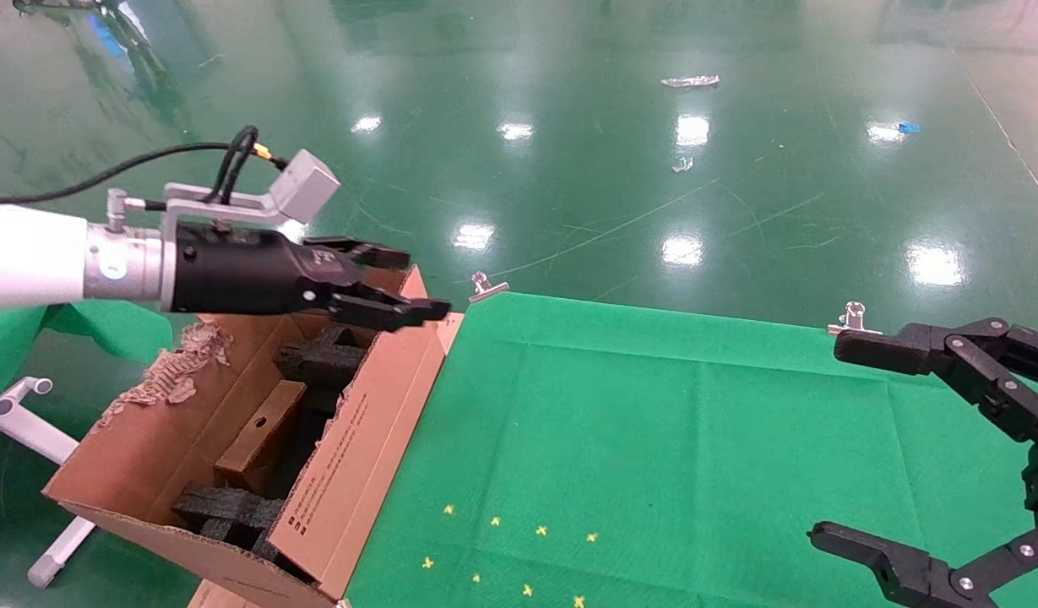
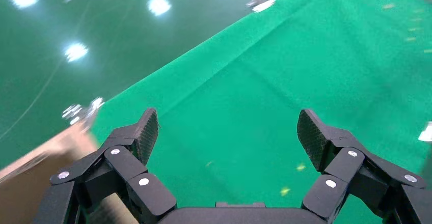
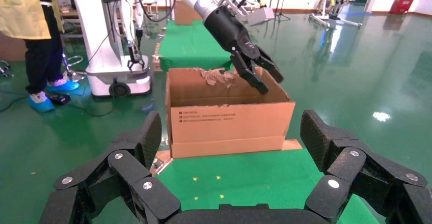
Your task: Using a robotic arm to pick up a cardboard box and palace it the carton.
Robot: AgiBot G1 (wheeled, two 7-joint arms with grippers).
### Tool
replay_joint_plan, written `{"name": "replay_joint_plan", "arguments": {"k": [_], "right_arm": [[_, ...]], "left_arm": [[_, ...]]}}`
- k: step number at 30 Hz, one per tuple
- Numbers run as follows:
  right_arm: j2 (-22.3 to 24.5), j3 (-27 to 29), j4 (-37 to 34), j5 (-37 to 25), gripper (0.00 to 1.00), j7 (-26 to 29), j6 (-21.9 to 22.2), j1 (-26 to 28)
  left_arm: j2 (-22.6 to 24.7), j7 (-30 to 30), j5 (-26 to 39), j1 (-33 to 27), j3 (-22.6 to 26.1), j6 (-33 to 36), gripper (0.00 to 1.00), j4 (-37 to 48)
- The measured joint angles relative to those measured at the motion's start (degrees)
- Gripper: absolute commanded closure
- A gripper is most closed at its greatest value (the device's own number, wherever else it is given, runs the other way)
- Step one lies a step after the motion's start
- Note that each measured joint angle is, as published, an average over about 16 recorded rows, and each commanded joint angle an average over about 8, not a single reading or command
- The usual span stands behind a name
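Note:
The carton [image 1: 358,456] stands open against the left edge of the green table, with one torn flap [image 1: 176,371]. The small brown cardboard box [image 1: 261,435] lies tilted inside it, among black foam pieces [image 1: 324,359]. My left gripper [image 1: 417,283], on the white-sleeved arm, hovers open and empty over the carton's far corner by the table. In the left wrist view the left gripper [image 2: 227,127] has only green cloth between its fingers, with the carton [image 2: 30,183] beside it. The right wrist view shows the carton [image 3: 229,119] from the side and the left gripper [image 3: 262,76] above its rim. My right gripper [image 1: 833,439] stays open at the table's right side.
The green cloth table [image 1: 654,422] carries small yellow marks [image 1: 502,549] near its front. Metal clips [image 1: 485,285] [image 1: 852,319] hold the far edge. A white tube frame [image 1: 29,422] stands left of the carton. A person [image 3: 30,40] and a white machine base [image 3: 114,56] are beyond.

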Motion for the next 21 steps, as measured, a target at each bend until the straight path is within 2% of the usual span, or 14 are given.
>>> {"name": "replay_joint_plan", "arguments": {"k": [21], "right_arm": [[0.0, -0.1, 0.0, 0.0, 0.00, 0.0, 0.0, 0.0]], "left_arm": [[-0.2, 5.5, -8.1, 20.6, -24.8, 6.4, 0.00, -21.3]]}}
